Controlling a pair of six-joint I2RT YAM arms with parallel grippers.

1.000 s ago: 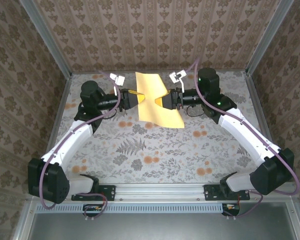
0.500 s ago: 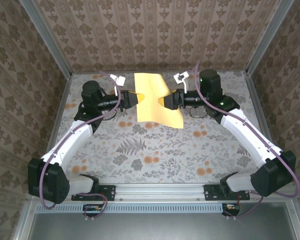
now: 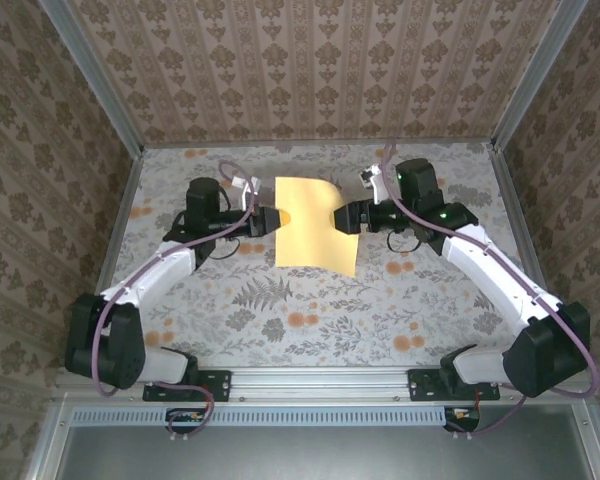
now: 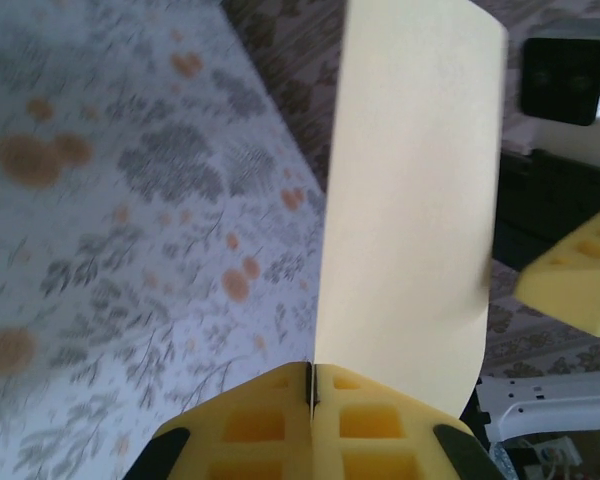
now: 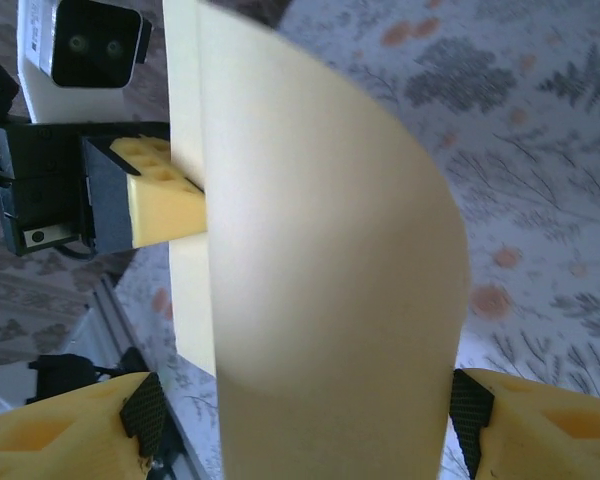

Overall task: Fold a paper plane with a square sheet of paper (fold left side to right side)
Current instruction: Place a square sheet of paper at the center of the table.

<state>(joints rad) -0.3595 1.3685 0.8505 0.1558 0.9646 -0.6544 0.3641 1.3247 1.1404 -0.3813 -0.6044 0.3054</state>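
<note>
Left hand [image 3: 273, 218] pinches the square sheet of paper [image 3: 313, 228] at its left edge; right hand [image 3: 341, 215] gapes open at its right edge

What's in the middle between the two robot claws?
The yellow sheet of paper, seen from the top camera. The left claw pinches one edge; the right claw is open at the other.

Lighting: bright, even, diffuse; shadows faint and soft. Top view: sharp, no glare. Left wrist view: surface [image 4: 100, 200] smeared by blur. Right wrist view: square sheet of paper [image 5: 320, 280] soft-focused at close range, shaded along its lower curve.
</note>
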